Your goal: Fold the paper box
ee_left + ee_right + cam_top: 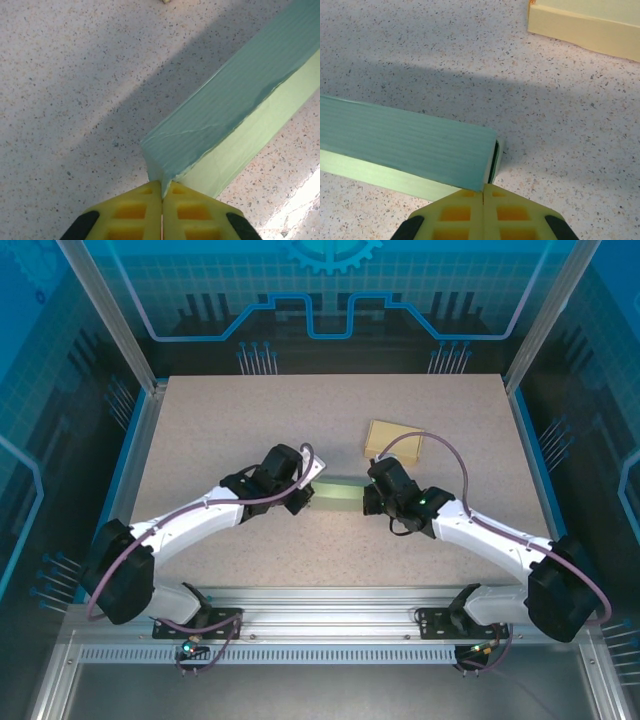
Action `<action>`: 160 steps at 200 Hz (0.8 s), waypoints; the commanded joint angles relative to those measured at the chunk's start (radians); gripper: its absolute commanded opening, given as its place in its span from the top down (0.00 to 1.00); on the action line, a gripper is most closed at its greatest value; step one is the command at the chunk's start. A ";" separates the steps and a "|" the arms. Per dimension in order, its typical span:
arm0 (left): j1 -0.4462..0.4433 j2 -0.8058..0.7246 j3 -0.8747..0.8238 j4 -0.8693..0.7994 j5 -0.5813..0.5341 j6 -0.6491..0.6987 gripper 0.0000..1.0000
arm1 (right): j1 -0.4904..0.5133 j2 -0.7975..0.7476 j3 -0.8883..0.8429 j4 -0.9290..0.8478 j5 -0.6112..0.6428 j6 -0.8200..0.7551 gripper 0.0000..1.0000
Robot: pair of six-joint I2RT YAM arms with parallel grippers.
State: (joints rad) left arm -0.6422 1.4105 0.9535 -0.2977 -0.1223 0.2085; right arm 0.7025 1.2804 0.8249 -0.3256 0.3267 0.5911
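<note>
Top external: long green paper box [338, 495] held up off the table; yellow box [394, 438] near, apart.

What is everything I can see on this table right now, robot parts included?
green paper box: one, green, mid-table between the two grippers.
pale yellow box: one, pale yellow, farther back, right of centre.
table: one, speckled beige, under everything.
left gripper: one, yellow fingers, shut, tips at the green box's left end.
right gripper: one, yellow fingers, shut, tips at its right end.
</note>
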 commanded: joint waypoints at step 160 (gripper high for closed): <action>0.017 0.050 0.139 -0.218 0.166 -0.151 0.99 | 0.025 0.107 0.048 -0.004 0.042 -0.040 0.91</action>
State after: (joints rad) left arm -0.6292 1.4548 1.0637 -0.4973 -0.0158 0.0784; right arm 0.7055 1.3525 0.8589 -0.3248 0.3687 0.5671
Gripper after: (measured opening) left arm 0.058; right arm 0.086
